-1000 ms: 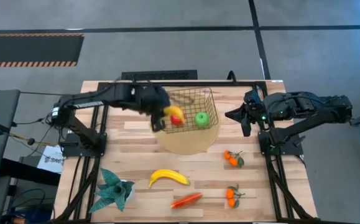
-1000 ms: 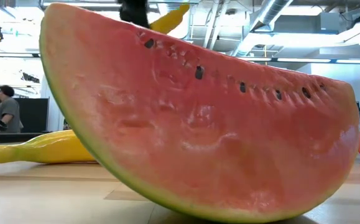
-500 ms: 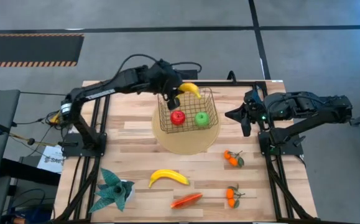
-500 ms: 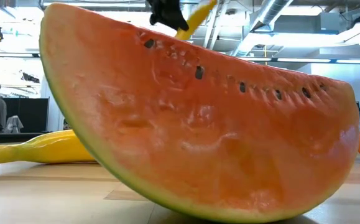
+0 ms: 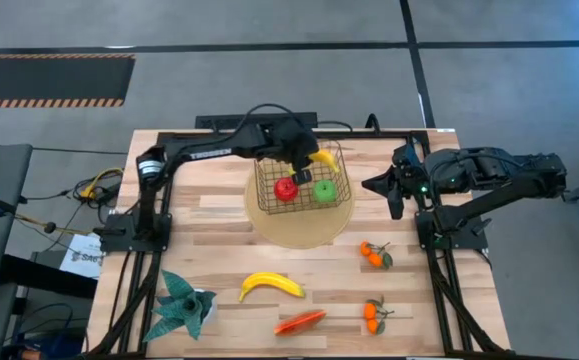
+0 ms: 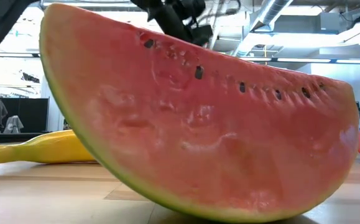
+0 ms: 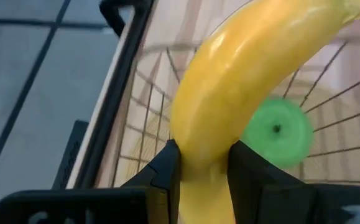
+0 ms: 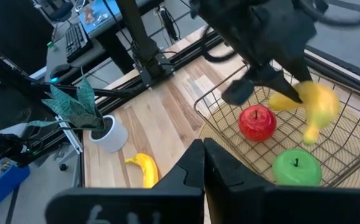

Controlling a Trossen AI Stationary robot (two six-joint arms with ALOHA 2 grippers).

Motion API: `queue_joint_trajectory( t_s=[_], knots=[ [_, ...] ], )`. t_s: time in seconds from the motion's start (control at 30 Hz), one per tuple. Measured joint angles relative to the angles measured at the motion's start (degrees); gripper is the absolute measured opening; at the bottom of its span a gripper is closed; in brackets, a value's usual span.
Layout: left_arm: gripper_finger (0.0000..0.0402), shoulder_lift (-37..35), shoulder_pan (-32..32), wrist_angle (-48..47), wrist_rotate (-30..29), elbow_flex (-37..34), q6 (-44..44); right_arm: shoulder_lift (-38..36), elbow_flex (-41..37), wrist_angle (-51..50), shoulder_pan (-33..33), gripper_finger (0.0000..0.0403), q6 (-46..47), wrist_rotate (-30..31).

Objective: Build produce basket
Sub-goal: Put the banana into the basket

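Note:
The gold wire basket (image 5: 304, 180) stands on a round tan mat and holds a red apple (image 5: 286, 189) and a green apple (image 5: 325, 191). My left gripper (image 5: 307, 167) reaches over the basket, shut on a yellow banana (image 5: 322, 158). The right wrist view shows that banana (image 8: 310, 102) above both apples. A second banana (image 5: 271, 285), a watermelon slice (image 5: 300, 321) and two tangerine clusters (image 5: 374, 254) (image 5: 372, 314) lie on the table's near half. My right gripper (image 8: 203, 163) is shut and waits at the table's right side. My left gripper pinches the banana between its two fingers (image 7: 167, 168), near one end (image 7: 203, 155). The fingers lie across it and come from the basket's left side, slanting down. The rest of the banana curves away past the fingertips, held over the basket's inside above the green apple (image 7: 276, 130).
The watermelon slice (image 6: 198, 124) stands right in front of the low camera and hides most of the table there. A teal spiky plant in a white pot (image 5: 184, 305) stands at the near left corner. Bare wood lies between the basket and the near produce.
My left gripper, shut on the banana throughout, has swung from the basket's left rim toward the far edge and then right. It now hangs over the inside of the basket. The banana travelled with it and has turned about. My right arm has kept still.

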Motion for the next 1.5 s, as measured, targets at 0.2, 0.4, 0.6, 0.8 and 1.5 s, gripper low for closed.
queue_joint_trajectory(
  t_s=[0.2,0.4,0.6,0.8,1.5],
  knots=[
    [0.0071,3.79,1.16,-0.26,-0.6,0.0,-0.47,0.0,0.0,-0.02,0.0,0.0014,-0.02,0.0],
    [0.0071,5.22,2.19,0.58,-3.04,0.11,0.03,0.0,0.0,-0.01,0.0,0.0015,-0.01,0.01],
    [0.0071,5.45,3.43,-1.34,-0.88,0.0,0.09,-0.01,0.0,-0.02,0.0,0.0014,-0.02,0.01],
    [0.0071,5.43,3.51,-5.97,-1.06,0.0,0.06,-0.01,0.0,-0.02,0.0,0.0016,-0.02,0.01],
    [0.0071,6.05,3.66,-15.03,-4.03,0.02,-2.9,0.0,0.0,0.01,0.0,0.0014,-0.04,0.0]
  ],
)
